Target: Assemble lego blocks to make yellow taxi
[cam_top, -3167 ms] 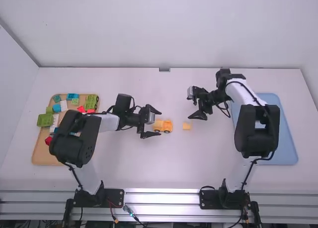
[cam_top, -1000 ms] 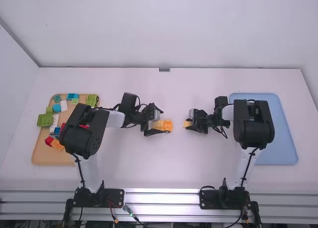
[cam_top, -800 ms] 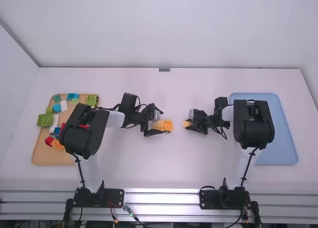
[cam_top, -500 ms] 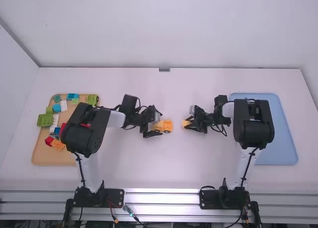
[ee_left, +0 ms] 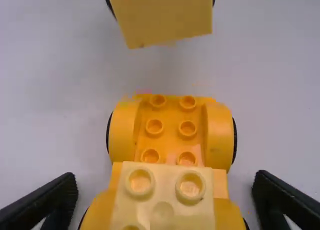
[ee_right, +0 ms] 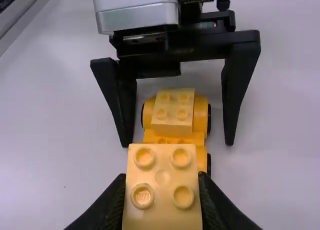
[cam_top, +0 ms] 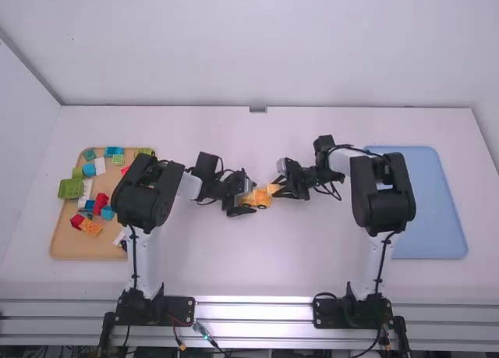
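My left gripper [cam_top: 248, 197] stands around the orange car base [cam_top: 261, 201]. In the left wrist view that gripper [ee_left: 165, 197] is open, a finger apart on either side of the wheeled base [ee_left: 170, 122], whose rear carries a light yellow block [ee_left: 162, 192]. My right gripper [cam_top: 277, 189] is at the car's right end, holding a second yellow block [cam_top: 273, 188]. The right wrist view has this gripper [ee_right: 162, 190] shut on the studded block [ee_right: 162, 162], with the car behind it. In the left wrist view, the held block [ee_left: 162, 14] hangs clear of the base's front.
A wooden tray [cam_top: 66, 241] at the left holds several loose bricks in green, blue, red, white and orange. A blue tray [cam_top: 429, 233] lies at the right, partly under the right arm.
The right gripper closed on the small yellow block, lifted it from the table and carried it left to the car. The left gripper came down around the car's rear, still open.
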Controlling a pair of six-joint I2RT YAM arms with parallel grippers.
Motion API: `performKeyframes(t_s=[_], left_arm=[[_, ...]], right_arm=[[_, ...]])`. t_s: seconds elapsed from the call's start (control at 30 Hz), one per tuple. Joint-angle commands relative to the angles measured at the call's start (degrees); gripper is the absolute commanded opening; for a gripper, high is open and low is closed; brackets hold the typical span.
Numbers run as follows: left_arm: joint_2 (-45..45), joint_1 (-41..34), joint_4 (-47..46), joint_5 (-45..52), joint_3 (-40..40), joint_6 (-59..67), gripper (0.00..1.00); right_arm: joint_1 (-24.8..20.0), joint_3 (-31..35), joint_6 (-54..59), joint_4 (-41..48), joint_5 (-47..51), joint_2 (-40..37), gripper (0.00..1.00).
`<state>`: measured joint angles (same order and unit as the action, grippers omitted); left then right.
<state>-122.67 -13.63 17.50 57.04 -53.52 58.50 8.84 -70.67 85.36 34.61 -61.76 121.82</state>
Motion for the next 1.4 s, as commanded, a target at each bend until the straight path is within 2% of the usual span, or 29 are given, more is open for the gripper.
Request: performKeyframes(t_s=[0.0,0.13,0.23,0.37,0.5,0.63,0.73,0.8,0.9,1.37], left_arm=[[-0.6,-0.7,0.0,2.0,-1.0,0.5,0.84],[-0.6,-1.6,0.5,0.2,-0.8,0.5,0.72],[-0.6,-2.8,0.5,-1.7,-0.7,0.5,0.66],[-0.6,-3.8,0.5,-4.0,-0.5,0.4,0.57],[-0.6,-4.1,0.5,-4.0,-0.6,0.5,0.54],[-0.6,-3.6,0.9,-4.0,-0.6,-0.6,0.53],[-0.6,-3.8,0.9,-4.0,-0.6,-0.6,0.54],[-0.6,-3.8,1.1,-4.0,-0.6,-0.6,0.54],[-0.6,-3.8,1.2,-4.0,-0.7,-0.6,0.54],[-0.6,-3.8,1.2,-4.0,-0.6,-1.2,0.54]], right_arm=[[0.3,-0.9,-1.5,-0.4,0.0,0.0,0.19],[1.2,-0.9,-5.7,-3.0,1.9,0.0,0.19],[1.4,-1.0,-9.3,-4.8,3.0,-0.1,0.17],[1.5,-0.9,-9.4,-4.9,3.3,-0.8,0.15],[1.4,-0.7,-9.1,-4.0,4.2,-2.1,0.12],[2.8,2.1,-9.4,-6.9,5.1,-4.1,0.1],[3.9,5.7,-13.0,-12.2,7.2,-6.2,0.1],[5.3,9.1,-18.6,-18.9,11.0,-7.7,0.1],[6.6,11.8,-22.6,-24.2,13.0,-7.9,0.06],[5.3,14.4,-20.6,-25.2,10.4,-8.0,0.04]])
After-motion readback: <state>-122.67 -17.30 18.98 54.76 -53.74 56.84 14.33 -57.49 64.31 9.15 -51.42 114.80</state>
